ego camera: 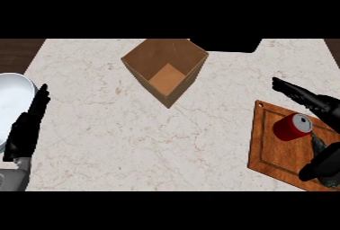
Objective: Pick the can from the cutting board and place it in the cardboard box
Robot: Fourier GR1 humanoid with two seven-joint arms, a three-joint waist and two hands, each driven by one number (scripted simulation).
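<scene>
A red can with a silver top stands upright on the wooden cutting board at the right. My right hand spreads around the can: its straight fingers reach past the far side and the thumb sits on the near side, neither closed on it. The open cardboard box stands at the back centre, nothing visible inside. My left hand rests open at the left edge, fingers pointing up.
A white plate lies at the left edge, partly behind my left hand. A dark object sits at the back, right of the box. Bare marble counter stretches between the box and the board.
</scene>
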